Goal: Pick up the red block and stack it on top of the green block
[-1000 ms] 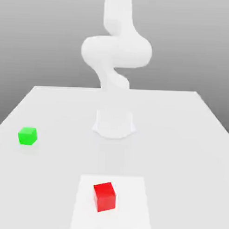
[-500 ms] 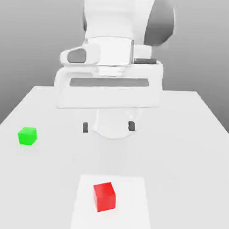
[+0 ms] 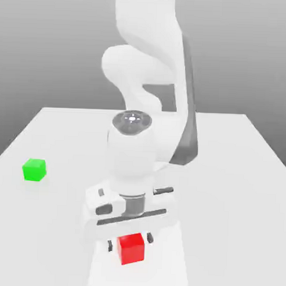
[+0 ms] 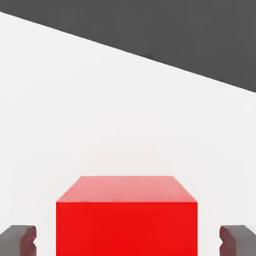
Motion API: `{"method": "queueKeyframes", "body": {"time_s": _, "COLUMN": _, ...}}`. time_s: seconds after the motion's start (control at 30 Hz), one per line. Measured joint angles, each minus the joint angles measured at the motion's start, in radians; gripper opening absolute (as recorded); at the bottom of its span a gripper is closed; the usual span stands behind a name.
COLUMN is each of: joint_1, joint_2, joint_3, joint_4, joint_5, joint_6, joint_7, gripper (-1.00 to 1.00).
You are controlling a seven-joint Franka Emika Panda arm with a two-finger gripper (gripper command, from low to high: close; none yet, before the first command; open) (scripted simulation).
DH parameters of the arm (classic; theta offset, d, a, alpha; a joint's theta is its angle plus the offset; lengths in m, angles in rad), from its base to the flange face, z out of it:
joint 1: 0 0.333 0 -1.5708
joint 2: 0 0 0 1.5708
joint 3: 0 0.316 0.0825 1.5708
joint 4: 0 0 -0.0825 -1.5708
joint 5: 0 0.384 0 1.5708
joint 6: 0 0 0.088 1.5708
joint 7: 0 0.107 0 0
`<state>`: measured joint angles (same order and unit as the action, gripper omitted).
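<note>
Red block (image 3: 131, 248) sits between your gripper's (image 3: 129, 243) fingers (image 4: 19, 239), which stand apart from its sides; green block (image 3: 34, 169) rests well away.

red block (image 3: 131, 248) between pincer (image 3: 129, 243) fingers (image 4: 19, 239) on table (image 3: 236, 189).

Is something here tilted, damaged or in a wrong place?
Nothing stands out. The red block sits flat on the table between the open jaws of the gripper, and the green block rests flat, far off to the exterior view's left.
</note>
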<state>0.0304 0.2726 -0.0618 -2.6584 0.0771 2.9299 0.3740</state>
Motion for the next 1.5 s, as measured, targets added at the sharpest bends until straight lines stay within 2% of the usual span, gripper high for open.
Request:
{"method": "queueKeyframes", "body": {"time_s": 0.13, "joint_1": -0.004, "joint_2": 0.007, "joint_3": 0.003, "joint_4": 0.001, "joint_5": -0.001, "joint_6": 0.005, "joint_7": 0.001, "gripper": -1.00}}
{"method": "queueKeyframes", "body": {"time_s": 0.33, "joint_1": 0.006, "joint_2": -0.183, "joint_3": -0.027, "joint_4": -0.028, "joint_5": -0.058, "joint_6": -0.154, "joint_7": 0.045, "gripper": -1.00}}
{"method": "queueKeyframes", "body": {"time_s": 0.63, "joint_1": -0.414, "joint_2": -0.355, "joint_3": -0.204, "joint_4": -0.110, "joint_5": -0.219, "joint_6": -0.227, "joint_7": 0.323, "gripper": -1.00}}
{"method": "queueKeyframes", "body": {"time_s": 0.97, "joint_1": -0.802, "joint_2": -0.496, "joint_3": -0.441, "joint_4": -0.209, "joint_5": -0.323, "joint_6": -0.267, "joint_7": 0.590, "gripper": -1.00}}
{"method": "queueKeyframes", "body": {"time_s": 1.2, "joint_1": -0.774, "joint_2": -0.391, "joint_3": -0.493, "joint_4": -0.210, "joint_5": -0.208, "joint_6": -0.164, "joint_7": 0.528, "gripper": -1.00}}
{"method": "queueKeyframes", "body": {"time_s": 1.4, "joint_1": -0.745, "joint_2": -0.245, "joint_3": -0.465, "joint_4": -0.210, "joint_5": 0.009, "joint_6": -0.037, "joint_7": 0.377, "gripper": -1.00}}
{"method": "queueKeyframes", "body": {"time_s": 1.43, "joint_1": -0.753, "joint_2": -0.221, "joint_3": -0.448, "joint_4": -0.210, "joint_5": 0.051, "joint_6": -0.017, "joint_7": 0.348, "gripper": 1.00}}
{"method": "queueKeyframes", "body": {"time_s": 1.5, "joint_1": -0.753, "joint_2": -0.221, "joint_3": -0.448, "joint_4": -0.210, "joint_5": 0.051, "joint_6": -0.017, "joint_7": 0.348, "gripper": 1.00}}
